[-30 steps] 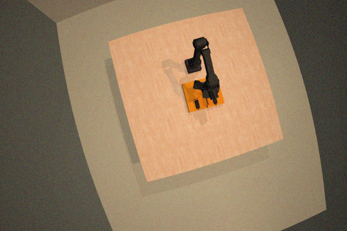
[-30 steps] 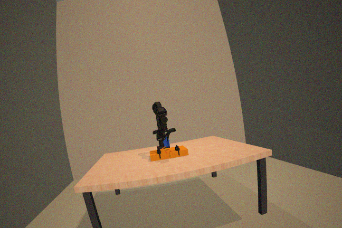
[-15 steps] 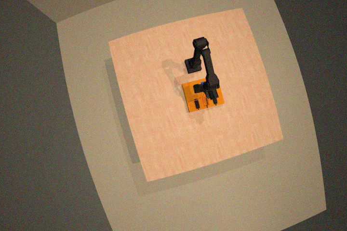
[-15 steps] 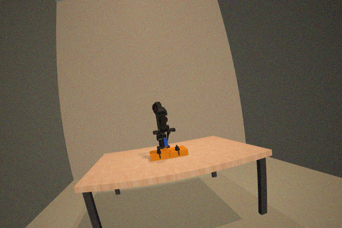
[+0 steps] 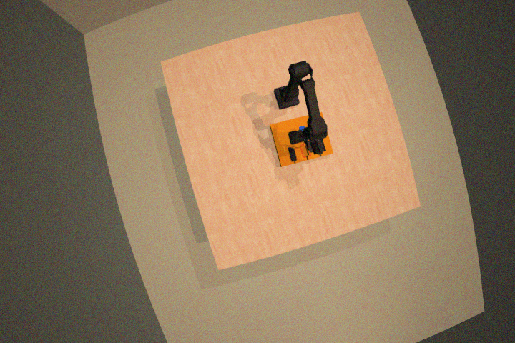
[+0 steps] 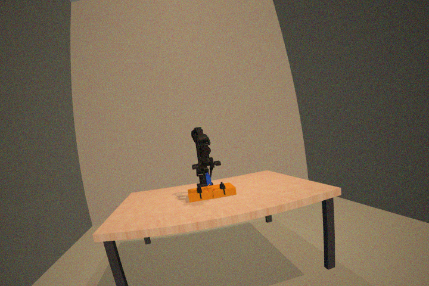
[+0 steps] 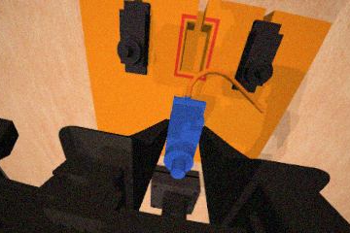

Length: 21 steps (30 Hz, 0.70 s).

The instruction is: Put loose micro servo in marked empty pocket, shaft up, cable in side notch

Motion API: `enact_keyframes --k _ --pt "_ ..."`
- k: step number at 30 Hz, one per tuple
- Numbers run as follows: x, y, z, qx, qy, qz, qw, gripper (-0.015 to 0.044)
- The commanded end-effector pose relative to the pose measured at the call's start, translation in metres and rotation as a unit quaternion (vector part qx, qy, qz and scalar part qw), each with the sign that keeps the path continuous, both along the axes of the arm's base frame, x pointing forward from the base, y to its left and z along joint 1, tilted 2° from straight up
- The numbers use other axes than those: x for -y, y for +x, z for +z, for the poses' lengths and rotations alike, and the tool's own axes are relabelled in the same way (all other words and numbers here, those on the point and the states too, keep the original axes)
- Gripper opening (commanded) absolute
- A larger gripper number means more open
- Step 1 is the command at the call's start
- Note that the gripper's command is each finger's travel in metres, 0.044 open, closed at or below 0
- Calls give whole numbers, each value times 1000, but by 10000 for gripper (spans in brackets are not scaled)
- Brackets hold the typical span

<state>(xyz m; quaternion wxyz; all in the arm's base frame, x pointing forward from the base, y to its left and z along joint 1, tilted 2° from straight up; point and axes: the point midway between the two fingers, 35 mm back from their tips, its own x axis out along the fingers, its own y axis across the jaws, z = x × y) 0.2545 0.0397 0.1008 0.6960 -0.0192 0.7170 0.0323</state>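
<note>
In the wrist view, a black mounted servo (image 7: 133,41) sits at the left of the flat orange rectangular deck (image 7: 120,102). Just right of it lies the red-outlined empty pocket (image 7: 196,46), a narrow notch at its far end. Further right stands a second black servo (image 7: 259,55). The black parallel-jaw gripper (image 7: 183,146) is clamped on the blue box-shaped micro servo (image 7: 184,131), held above the deck short of the pocket, its thin orange cable (image 7: 227,80) arcing rightward. The deck rests on the light wooden desk (image 6: 255,197), near the desk's middle.
</note>
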Motion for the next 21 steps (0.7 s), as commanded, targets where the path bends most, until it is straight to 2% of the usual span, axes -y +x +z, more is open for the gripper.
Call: enact_keyframes --k 1,16,21 --pt "-2 22 4 10 2 3 1000 0" --pt "-7 79 4 12 2 3 1000 0" --pt "-7 84 4 12 2 3 1000 0"
